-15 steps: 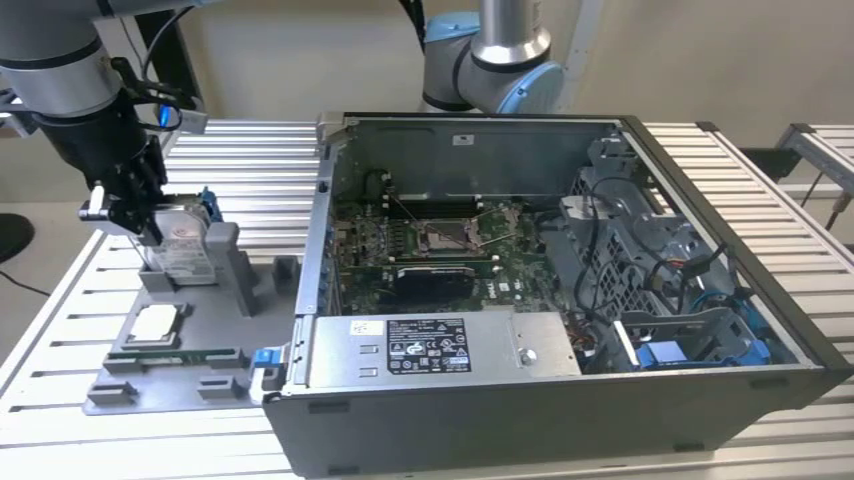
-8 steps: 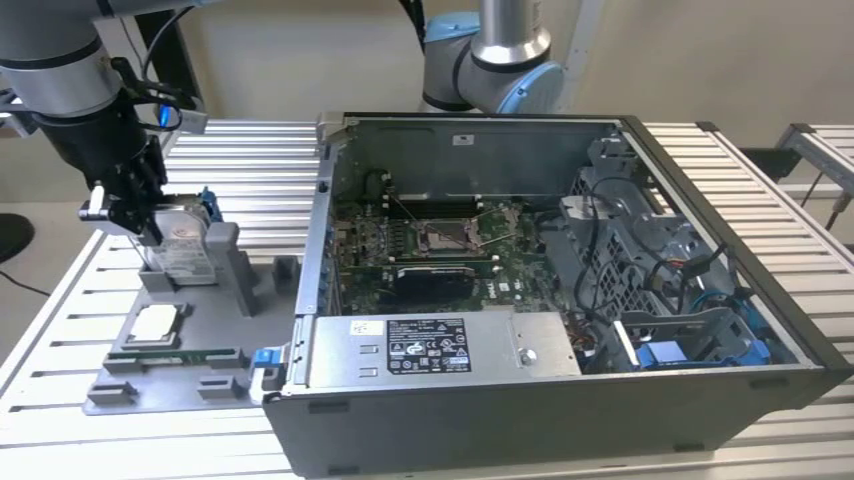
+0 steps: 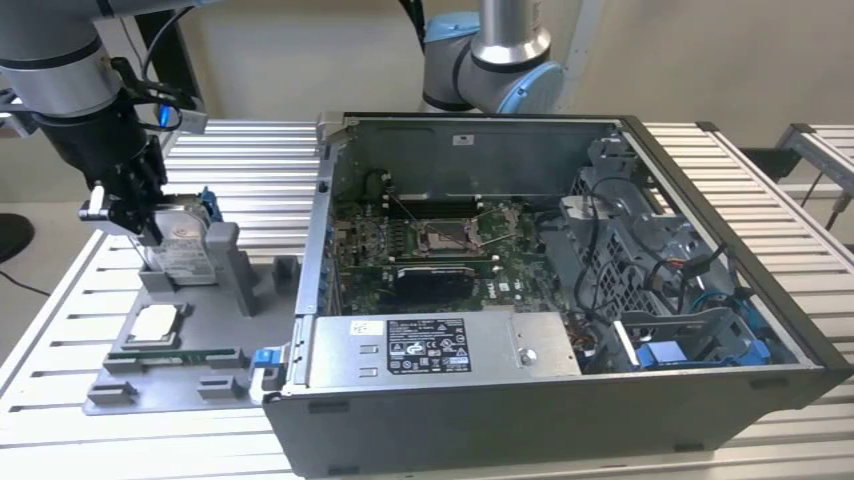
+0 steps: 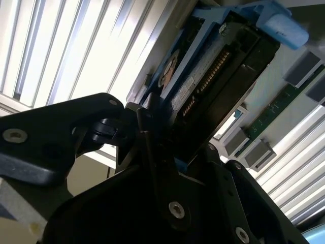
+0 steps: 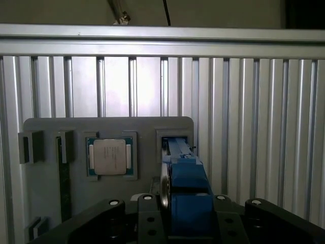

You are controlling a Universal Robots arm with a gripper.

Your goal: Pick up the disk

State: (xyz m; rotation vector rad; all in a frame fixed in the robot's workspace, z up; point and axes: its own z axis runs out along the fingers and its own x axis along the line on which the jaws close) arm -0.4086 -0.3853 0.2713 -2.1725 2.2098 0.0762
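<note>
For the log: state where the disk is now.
At the exterior view's left, the disk stands on edge in the grey fixture, the gripper at it, beside the computer case.

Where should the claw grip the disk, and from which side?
Best grip the disk by its upper part, across its two flat faces, coming from above. It stands on edge in the grey holder, which covers its lower part and leaves the top free.

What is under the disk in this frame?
A grey upright holder on the grey fixture plate sits beneath the disk. Whether the disk's lower edge rests in its slot is hidden by the holder's walls.
</note>
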